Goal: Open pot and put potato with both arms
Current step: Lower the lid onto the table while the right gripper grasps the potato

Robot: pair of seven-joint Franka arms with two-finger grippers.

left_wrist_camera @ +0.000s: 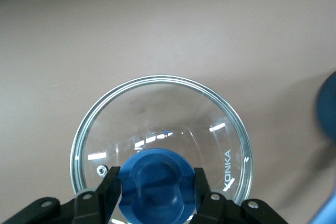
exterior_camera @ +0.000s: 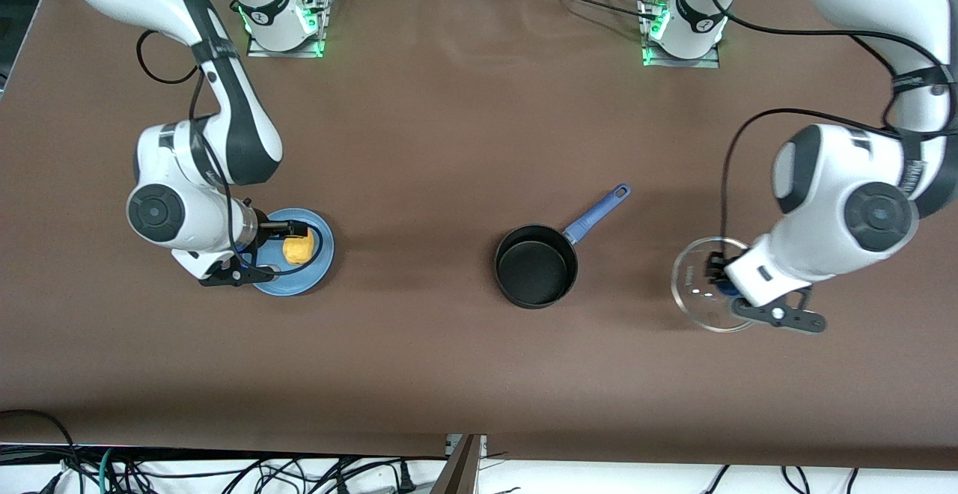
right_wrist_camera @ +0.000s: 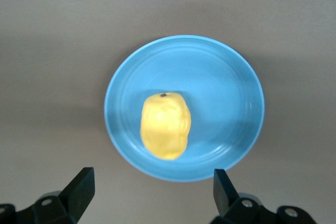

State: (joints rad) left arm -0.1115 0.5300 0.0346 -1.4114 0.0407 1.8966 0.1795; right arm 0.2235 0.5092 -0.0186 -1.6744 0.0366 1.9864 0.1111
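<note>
Potato (right_wrist_camera: 165,126) lies on plate (right_wrist_camera: 231,77); pot (exterior_camera: 536,266) seemingly empty, unlidded.

Front view: high camera facing both arm bases, looking steeply down on the whole brown table (exterior_camera: 449,142). Left wrist view: looks straight down, close, onto a glass lid (left_wrist_camera: 157,114) with blue knob (left_wrist_camera: 155,182); same lid (exterior_camera: 696,284) shows in front view. Right wrist view: nearly straight down from lower over the table, onto the light-blue plate (right_wrist_camera: 220,87), also in front view (exterior_camera: 318,262).
</note>
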